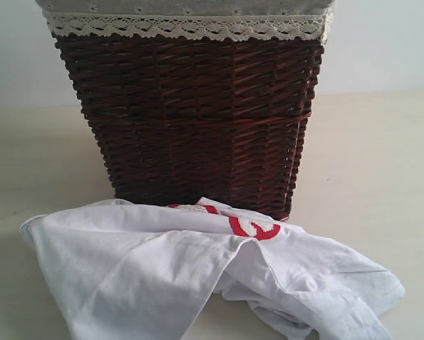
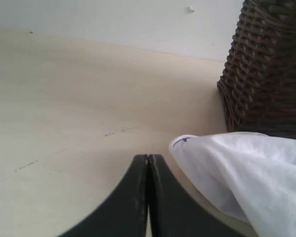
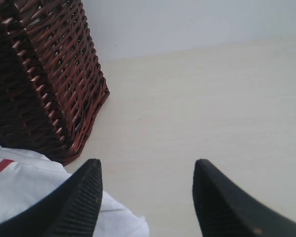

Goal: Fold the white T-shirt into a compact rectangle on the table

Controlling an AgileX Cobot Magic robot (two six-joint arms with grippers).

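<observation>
Exterior view: the shirt [image 1: 148,269] lay in a crumpled heap on the table [image 1: 381,163], at 6 o'clock from the basket [image 1: 190,120] and touching its base. A bit of red lettering [image 1: 250,227] peeked from a fold at the heap's 1 o'clock. Neither arm showed here.

Left wrist view: the left gripper [image 2: 148,157] had its jaws pressed together with nothing between them. It hung well above bare table, and a hemmed edge of the shirt lay below to the right, with the basket beyond.

Right wrist view: the right gripper [image 3: 148,165] stood roughly half open and empty, with bare table between the jaws. Both fingers were high above the table, short of the shirt's edge near the basket's corner.

No fold had been made, so the step in hand looked like the first one: taking hold and spreading the cloth flat. Next, the left jaws would need to part. Each gripper should then pinch an outer edge or corner and draw the shirt away from the basket to flatten it.
</observation>
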